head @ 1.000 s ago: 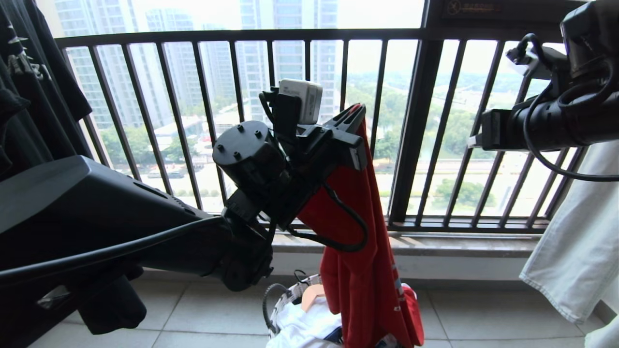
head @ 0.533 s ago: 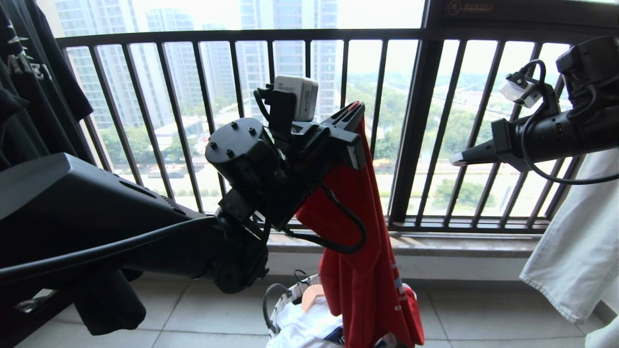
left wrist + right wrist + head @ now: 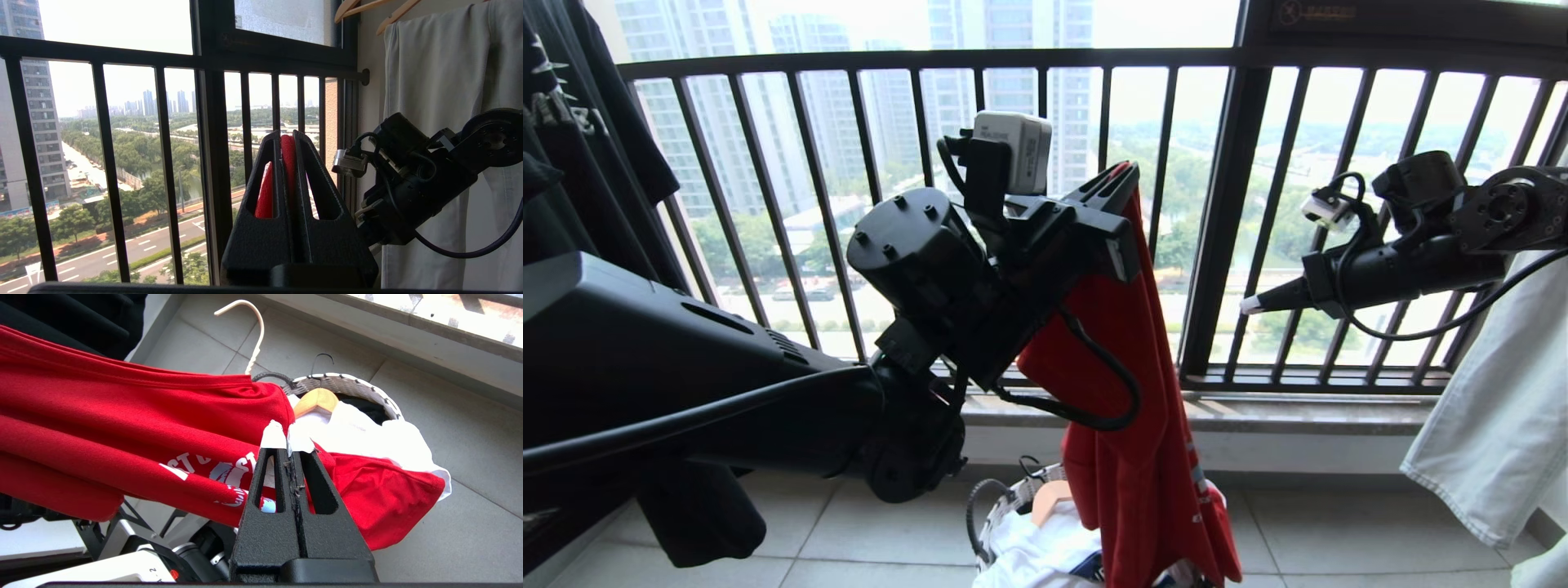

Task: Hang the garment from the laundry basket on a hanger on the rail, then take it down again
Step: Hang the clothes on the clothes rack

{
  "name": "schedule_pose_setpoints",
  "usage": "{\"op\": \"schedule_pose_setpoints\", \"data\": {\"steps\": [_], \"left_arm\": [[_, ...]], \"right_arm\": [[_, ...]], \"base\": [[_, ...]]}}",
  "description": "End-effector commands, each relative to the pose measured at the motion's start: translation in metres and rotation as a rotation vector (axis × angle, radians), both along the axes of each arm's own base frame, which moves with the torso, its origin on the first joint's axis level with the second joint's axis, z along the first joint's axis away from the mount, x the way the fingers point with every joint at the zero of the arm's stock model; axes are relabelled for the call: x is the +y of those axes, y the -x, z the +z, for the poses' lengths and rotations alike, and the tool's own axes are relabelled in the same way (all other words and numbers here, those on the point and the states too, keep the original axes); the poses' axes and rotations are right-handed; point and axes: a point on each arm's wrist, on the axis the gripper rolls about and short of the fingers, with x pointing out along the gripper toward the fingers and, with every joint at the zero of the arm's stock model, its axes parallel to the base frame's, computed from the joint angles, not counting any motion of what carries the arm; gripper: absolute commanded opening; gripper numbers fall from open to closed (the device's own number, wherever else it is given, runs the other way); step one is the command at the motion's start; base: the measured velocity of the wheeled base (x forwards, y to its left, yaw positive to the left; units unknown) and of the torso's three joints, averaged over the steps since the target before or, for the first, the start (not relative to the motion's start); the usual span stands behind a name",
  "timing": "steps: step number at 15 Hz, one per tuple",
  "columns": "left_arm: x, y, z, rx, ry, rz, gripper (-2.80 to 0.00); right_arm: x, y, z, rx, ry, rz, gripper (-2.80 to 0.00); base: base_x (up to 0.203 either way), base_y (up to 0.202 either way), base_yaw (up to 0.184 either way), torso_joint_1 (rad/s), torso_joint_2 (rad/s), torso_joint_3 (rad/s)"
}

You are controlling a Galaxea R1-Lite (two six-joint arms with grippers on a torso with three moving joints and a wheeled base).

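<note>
Balcony setting, pale grey tiled floor point(image 3: 1339, 531), black barred railing point(image 3: 1225, 220) in front of a window with towers, trees and a road outside. Low stone ledge point(image 3: 1258, 412) runs under the railing.

Left hand point(image 3: 1123, 184) is raised in front of the railing, clamped on a fold of the shirt point(image 3: 1135, 425); the left wrist view shows red cloth pinched between the closed fingers point(image 3: 314, 183). Red shirt hangs straight down from that grip, its lower part reaching into the basket point(image 3: 1005, 510) on the floor. White print shows on the shirt in the right wrist view.

Basket stands on the tiles just below the ledge and holds a white shirt point(image 3: 1037, 555) and a wooden hanger point(image 3: 1049, 498). In the right wrist view a pale wire hanger point(image 3: 249, 339) shows at the shirt's edge, hook free above the floor; can't tell whether it is inside the shirt.

Right hand point(image 3: 1250, 306) is at the right, off to the side of the shirt, shut and empty, white-taped tips together, touching nothing.

Black clothes point(image 3: 572, 163) hang at far left, pale cloth point(image 3: 1494, 425) at far right.
</note>
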Motion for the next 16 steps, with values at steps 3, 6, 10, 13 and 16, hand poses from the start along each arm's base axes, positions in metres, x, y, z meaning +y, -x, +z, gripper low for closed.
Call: {"op": "schedule_pose_setpoints", "data": {"steps": [3, 6, 10, 13, 16], "left_arm": [[0.0, 0.006, 0.003, -0.005, 0.008, -0.013, -2.8], [-0.002, 0.008, 0.002, -0.002, 0.005, -0.02, -2.8], [-0.004, 0.006, -0.001, 0.003, 0.0, -0.02, -2.8], [-0.004, 0.007, -0.001, 0.002, 0.001, -0.022, -2.8], [-0.003, 0.008, 0.002, -0.002, 0.005, -0.022, -2.8]], "right_arm": [[0.001, -0.038, -0.051, 0.063, -0.05, 0.088, -2.8], [0.009, -0.055, -0.067, 0.07, -0.064, 0.121, -2.8], [0.033, -0.07, -0.08, 0.061, -0.062, 0.176, -2.8], [0.053, -0.072, -0.088, 0.061, -0.061, 0.221, -2.8], [0.067, -0.078, -0.093, 0.019, -0.058, 0.252, -2.8]], "base": [[0.0, 0.0, 0.0, 0.0, 0.0, 0.0], [0.0, 0.0, 0.0, 0.0, 0.0, 0.0], [0.0, 0.0, 0.0, 0.0, 0.0, 0.0], [0.0, 0.0, 0.0, 0.0, 0.0, 0.0], [0.0, 0.0, 0.0, 0.0, 0.0, 0.0]]}}
